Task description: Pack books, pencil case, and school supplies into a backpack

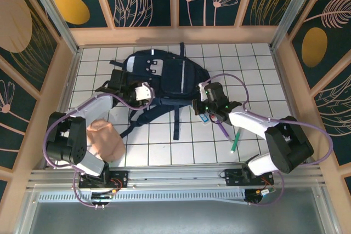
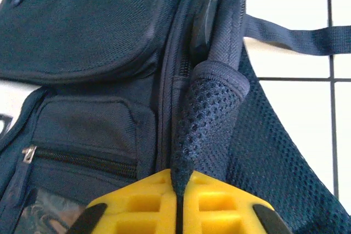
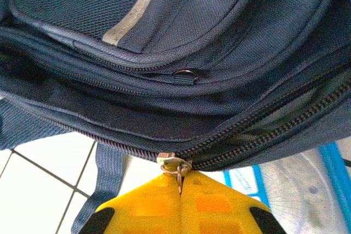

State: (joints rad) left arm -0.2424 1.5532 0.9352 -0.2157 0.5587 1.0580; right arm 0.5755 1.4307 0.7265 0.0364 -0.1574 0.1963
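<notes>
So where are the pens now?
Top view: the purple pen and green pen lie on the tiles right of the backpack, beside the right arm.

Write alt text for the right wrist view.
The right gripper is shut on the metal zipper pull of the navy backpack, whose zipper stands partly open to the right. White tiled table and a strap show below.

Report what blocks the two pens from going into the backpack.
The backpack zipper: closed left of its slider, parted only to the right. The right gripper pinches the zipper pull. Both pens lie outside on the tiles.
</notes>
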